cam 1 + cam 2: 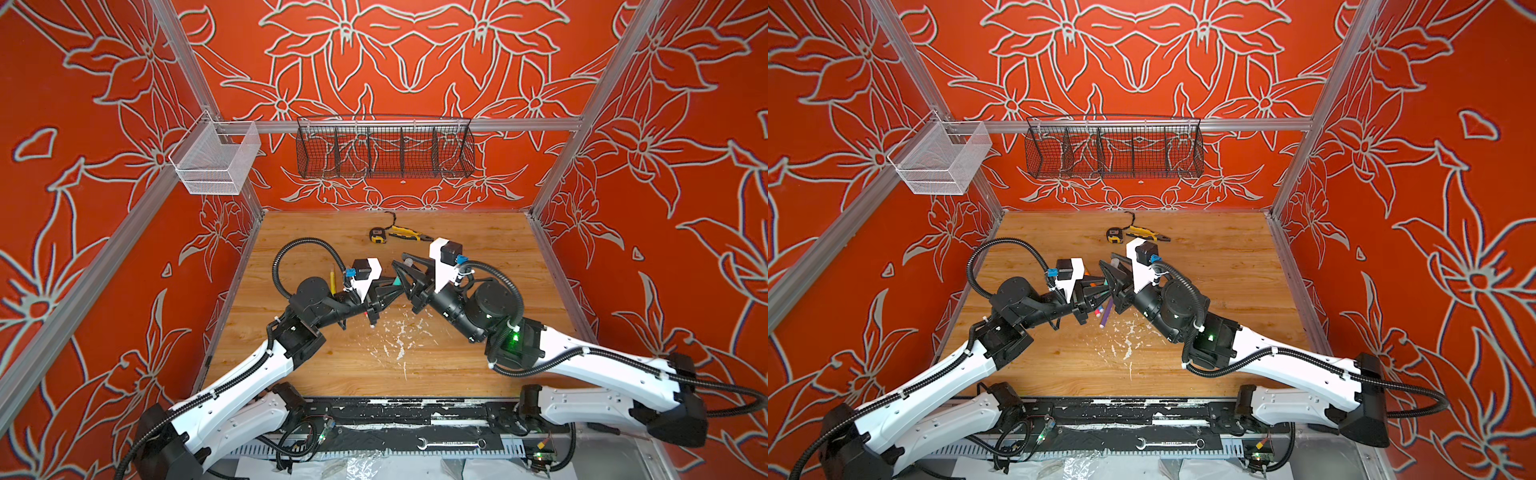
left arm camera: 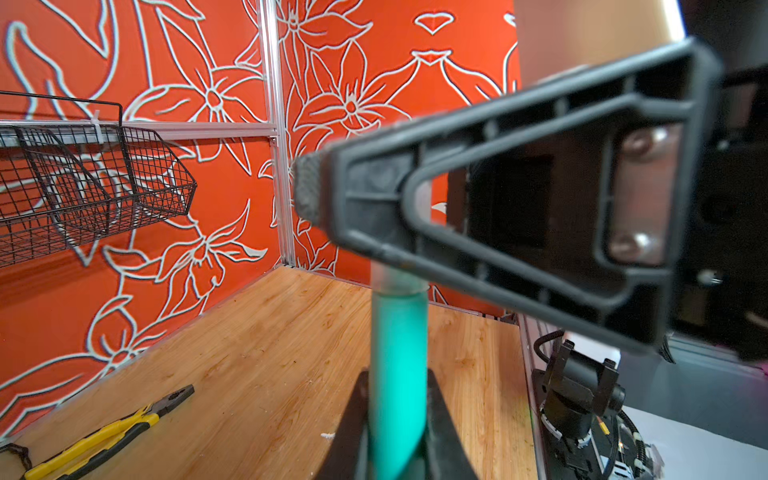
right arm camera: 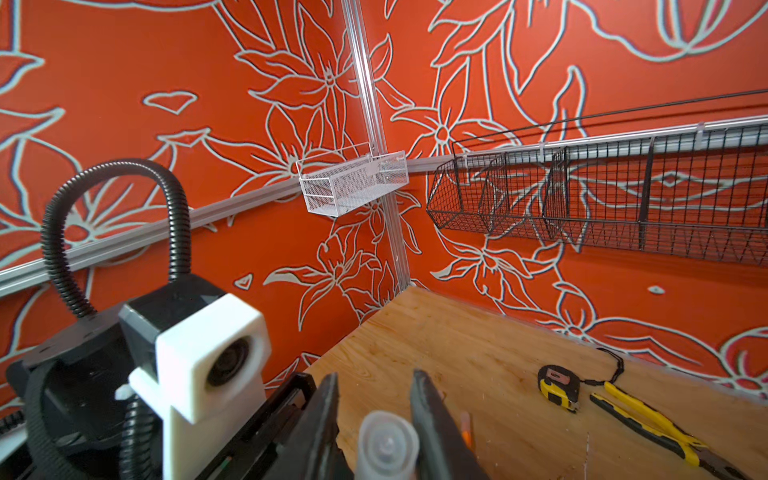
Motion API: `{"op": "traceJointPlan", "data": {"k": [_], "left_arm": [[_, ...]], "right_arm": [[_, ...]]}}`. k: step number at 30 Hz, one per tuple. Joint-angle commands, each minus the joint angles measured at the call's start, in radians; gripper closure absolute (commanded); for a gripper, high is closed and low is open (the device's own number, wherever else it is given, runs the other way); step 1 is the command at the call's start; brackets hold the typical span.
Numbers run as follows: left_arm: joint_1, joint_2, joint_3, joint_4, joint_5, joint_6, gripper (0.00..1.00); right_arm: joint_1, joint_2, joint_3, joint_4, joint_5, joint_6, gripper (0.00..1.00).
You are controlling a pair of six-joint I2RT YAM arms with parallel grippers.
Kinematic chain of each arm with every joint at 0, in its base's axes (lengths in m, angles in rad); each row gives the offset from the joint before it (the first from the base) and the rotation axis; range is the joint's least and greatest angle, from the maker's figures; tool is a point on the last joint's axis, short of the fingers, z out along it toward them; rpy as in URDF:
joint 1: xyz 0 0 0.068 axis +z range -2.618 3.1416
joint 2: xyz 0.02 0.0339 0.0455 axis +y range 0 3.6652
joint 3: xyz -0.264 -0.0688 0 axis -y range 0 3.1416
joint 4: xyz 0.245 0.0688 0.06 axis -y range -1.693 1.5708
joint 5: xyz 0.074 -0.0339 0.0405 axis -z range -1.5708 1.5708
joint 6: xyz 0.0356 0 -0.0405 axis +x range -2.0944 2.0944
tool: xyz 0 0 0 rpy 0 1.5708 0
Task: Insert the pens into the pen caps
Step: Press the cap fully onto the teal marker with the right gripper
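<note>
My left gripper (image 2: pixel 397 376) is shut on a green pen (image 2: pixel 398 357), which sticks out past its fingertips. A clear pen cap (image 2: pixel 399 282) sits over the pen's far end. My right gripper (image 3: pixel 374 376) is open around that pen cap (image 3: pixel 388 444). In both top views the two grippers (image 1: pixel 395 283) (image 1: pixel 401 262) meet tip to tip above the middle of the table. A purple pen (image 1: pixel 1106 313) and a pink-red pen (image 1: pixel 1098 311) lie under them. A yellow pen (image 1: pixel 332 282) lies by the left arm. An orange pen (image 3: pixel 466 432) lies beside the right fingers.
A yellow tape measure (image 1: pixel 378 235) and yellow-and-black pliers (image 1: pixel 409 235) lie at the back of the wooden table (image 1: pixel 478 365). White flecks (image 1: pixel 399 336) mark the table's middle. A black wire basket (image 1: pixel 384 151) and a white mesh basket (image 1: pixel 216 160) hang on the walls.
</note>
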Motion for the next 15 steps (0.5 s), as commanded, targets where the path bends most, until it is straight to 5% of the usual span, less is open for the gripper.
{"op": "traceJointPlan", "data": {"k": [1, 7, 15], "left_arm": [[0.002, -0.001, 0.005, 0.044, 0.017, 0.017, 1.00], [0.002, 0.003, 0.005, 0.045, 0.005, 0.020, 1.00], [0.002, 0.032, 0.026, 0.057, -0.038, 0.009, 1.00]], "right_arm": [[-0.004, 0.000, 0.035, 0.005, -0.027, 0.005, 0.81], [-0.003, -0.002, 0.002, 0.009, -0.110, 0.062, 0.99], [0.006, 0.003, -0.113, 0.027, -0.217, 0.181, 1.00]]}}
